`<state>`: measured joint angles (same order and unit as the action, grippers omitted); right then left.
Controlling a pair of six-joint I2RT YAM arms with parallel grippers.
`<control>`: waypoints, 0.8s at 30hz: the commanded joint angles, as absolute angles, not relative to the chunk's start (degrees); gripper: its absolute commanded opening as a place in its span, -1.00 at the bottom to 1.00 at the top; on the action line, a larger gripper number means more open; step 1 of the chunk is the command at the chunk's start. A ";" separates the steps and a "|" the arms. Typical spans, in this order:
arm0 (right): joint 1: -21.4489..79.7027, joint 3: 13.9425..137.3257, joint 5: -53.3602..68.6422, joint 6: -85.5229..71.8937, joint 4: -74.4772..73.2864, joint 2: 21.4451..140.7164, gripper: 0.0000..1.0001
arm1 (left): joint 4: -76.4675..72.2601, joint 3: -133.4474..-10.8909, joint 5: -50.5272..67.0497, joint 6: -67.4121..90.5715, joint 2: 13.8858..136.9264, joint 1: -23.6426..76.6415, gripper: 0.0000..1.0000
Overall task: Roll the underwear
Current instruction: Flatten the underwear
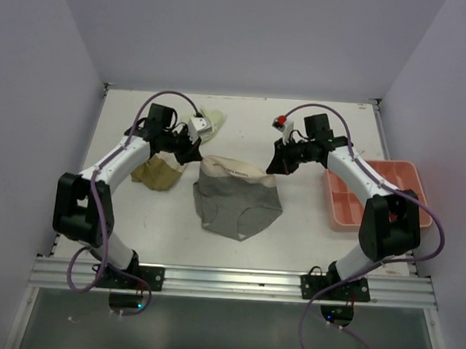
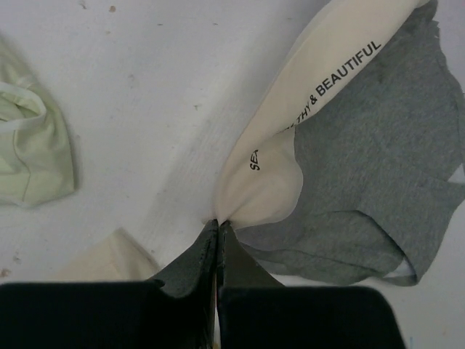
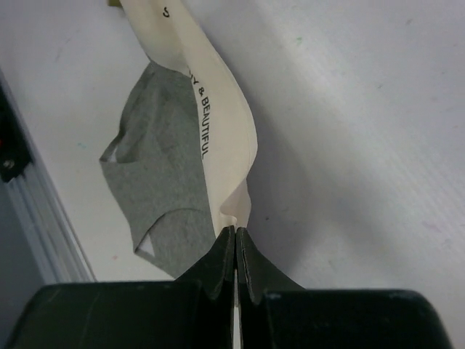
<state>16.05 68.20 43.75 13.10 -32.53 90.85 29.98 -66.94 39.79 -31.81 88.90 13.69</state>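
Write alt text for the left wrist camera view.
The left claw is shut on the cream printed waistband of soft grey cloth underwear held up over a white table. A pale yellow-green cloth garment sits at the left edge.

Lab test cell, bare walls (image 1: 248, 34)

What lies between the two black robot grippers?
The cream waistband of the grey cloth underwear, pinched by left gripper and right gripper; top view shows it.

Both arms reach forward, elbows bent outward, wrists angled inward toward each other. Left end effector (image 2: 218, 224) and right end effector (image 3: 236, 231): jaws pinched tight, each gripping the grey underwear (image 1: 235, 206) at its waistband.
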 commanded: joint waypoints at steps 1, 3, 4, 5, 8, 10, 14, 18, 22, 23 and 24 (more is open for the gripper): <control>15.82 73.56 34.75 9.32 -22.60 94.73 -1.00 | 18.84 -71.98 34.99 -24.37 94.03 13.97 -1.00; 15.73 75.32 31.57 8.97 -21.02 97.71 -1.00 | 14.97 -71.98 33.06 -23.30 96.58 13.97 -0.99; 15.65 76.37 28.07 8.27 -20.74 98.60 -0.98 | 14.07 -72.07 32.96 -22.42 97.64 13.97 -0.76; 15.64 77.07 26.30 8.17 -20.92 99.74 -0.89 | 13.89 -72.42 32.61 -21.80 98.17 13.97 -0.28; 15.29 78.49 18.56 7.65 -22.85 101.16 -0.62 | 14.51 -72.52 29.46 -20.92 96.95 13.97 0.33; 15.21 77.88 13.57 7.21 -22.85 99.85 -0.37 | 12.22 -69.54 27.17 -21.53 92.84 13.89 0.57; 15.12 78.13 7.83 7.03 -23.90 97.39 -0.03 | 11.95 -64.88 25.40 -23.81 87.37 13.89 0.53; 15.20 79.63 16.59 6.60 -29.69 96.94 -0.32 | 17.74 -63.72 28.03 -23.82 88.32 13.89 0.26; 16.17 77.88 24.95 6.15 -33.04 99.57 -0.68 | 17.76 -62.32 31.81 -22.42 91.75 13.89 0.05; 16.35 77.09 25.48 6.41 -32.96 100.36 -0.71 | 17.58 -62.14 32.95 -21.98 92.37 13.89 0.02; 16.43 76.38 25.58 6.33 -32.09 100.72 -0.74 | 17.75 -62.40 33.22 -21.45 93.16 13.97 0.01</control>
<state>15.62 77.28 20.56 6.68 -29.95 99.94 16.29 -63.20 29.74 -23.05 90.89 13.69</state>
